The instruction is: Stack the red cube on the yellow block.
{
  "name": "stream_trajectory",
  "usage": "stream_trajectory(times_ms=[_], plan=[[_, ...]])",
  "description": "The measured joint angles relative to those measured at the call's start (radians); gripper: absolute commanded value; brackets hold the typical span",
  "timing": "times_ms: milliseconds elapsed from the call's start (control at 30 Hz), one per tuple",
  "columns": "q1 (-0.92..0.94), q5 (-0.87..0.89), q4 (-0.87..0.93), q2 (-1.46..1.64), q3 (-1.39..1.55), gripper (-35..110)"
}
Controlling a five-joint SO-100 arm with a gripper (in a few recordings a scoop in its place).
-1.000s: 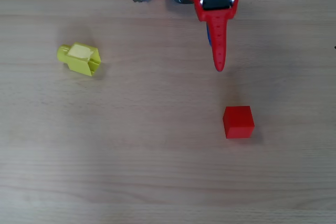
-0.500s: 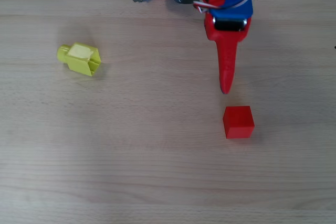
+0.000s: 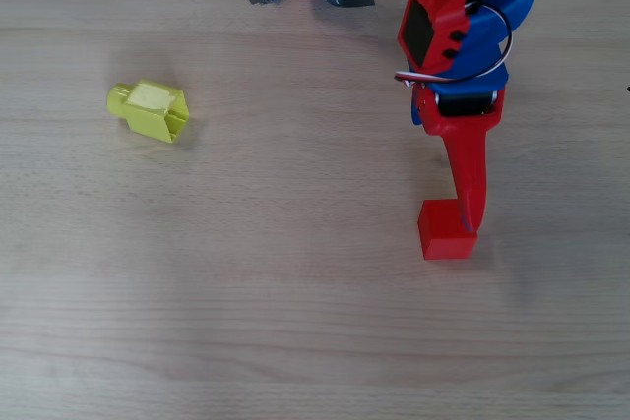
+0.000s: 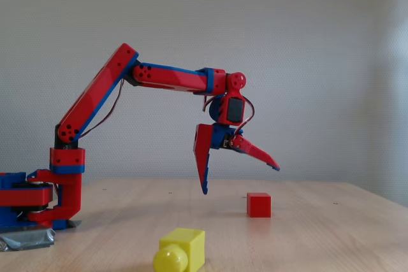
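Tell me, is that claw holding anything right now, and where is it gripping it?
Nothing is held. The gripper hangs open above the table, and the red cube sits untouched below it.

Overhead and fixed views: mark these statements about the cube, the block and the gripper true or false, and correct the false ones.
1. The red cube sits on the yellow block. False: both rest on the table, well apart.
2. The gripper is open. True: in the fixed view its two fingers are spread wide.
3. The gripper holds the red cube. False: the fixed view shows it above the table, with the cube on the tabletop, ungripped.
4. In the overhead view the yellow block lies left of the red cube. True.
5. In the overhead view a red finger overlaps the cube's upper right corner. True.
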Motion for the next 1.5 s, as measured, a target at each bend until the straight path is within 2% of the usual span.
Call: stream_trajectory(times_ms=[367, 667, 800, 1267, 1500], plan=[[0.002, -0.002, -0.155, -0.089, -0.021, 71], [0.012, 0.015, -0.327, -0.104, 0.038, 49], [0.025, 0.018, -0.360, -0.101, 0.051, 36], [0.035, 0.046, -0.403, -0.083, 0.089, 9], [0.057, 0.084, -0.451, 0.000, 0.218, 11]])
